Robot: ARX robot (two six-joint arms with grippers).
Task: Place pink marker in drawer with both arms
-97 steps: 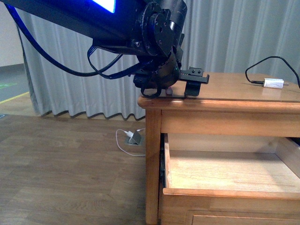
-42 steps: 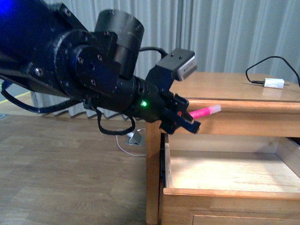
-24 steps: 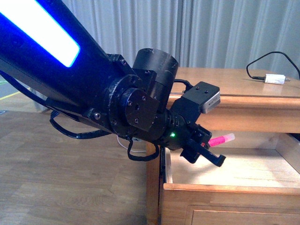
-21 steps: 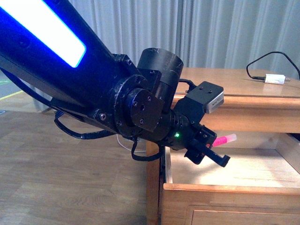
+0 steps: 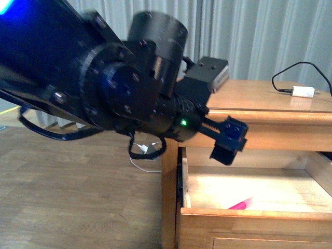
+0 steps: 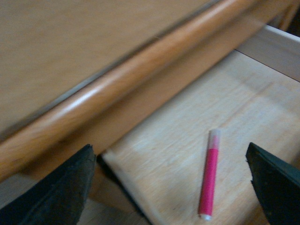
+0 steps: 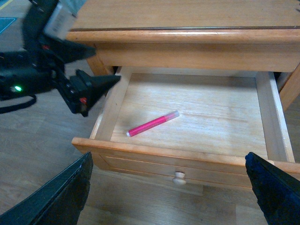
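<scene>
Pink marker (image 7: 153,123) rests on the floor of the drawer (image 7: 266,112), which stands pulled open under the cabinet top (image 5: 259,96). Left arm (image 5: 104,88) reaches over the drawer's left side. Left gripper (image 5: 228,141) hangs above that side, its fingers (image 6: 61,192) spread wide and empty. Right gripper (image 7: 167,157) is also wide and empty, farther off, out in front of the knob (image 7: 178,177). The marker lies flat below the left fingers, its long axis slanting from front-left to back-right, pale cap toward the back. Half a second ago the left gripper pinched it above the drawer; now it is released.
</scene>
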